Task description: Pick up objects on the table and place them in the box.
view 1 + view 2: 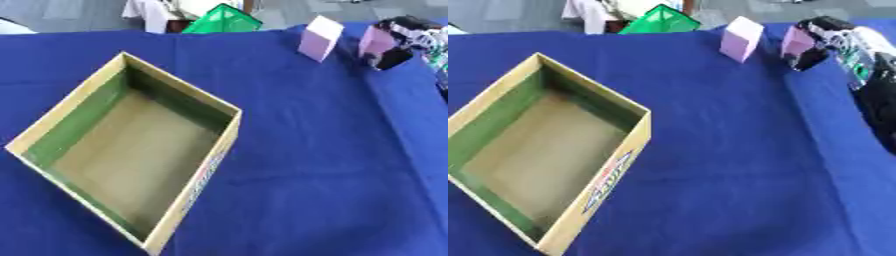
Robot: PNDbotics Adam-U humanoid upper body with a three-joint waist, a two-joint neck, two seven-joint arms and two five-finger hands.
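Right robot hand [820,37] reaches in at the far right of the desk [728,150], fingers curled around a pink block [795,42]; a second pink block [740,38] stands just beside it. Both look light and stiff (flat opposite faces suit a pinch). Left of them, the cardboard box [605,192] lies empty.

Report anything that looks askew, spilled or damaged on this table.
Nothing looks spilled or damaged. The open box sits at an angle on the blue cloth, empty. One pink block stands alone at the far edge; the right hand is at a second pink block.
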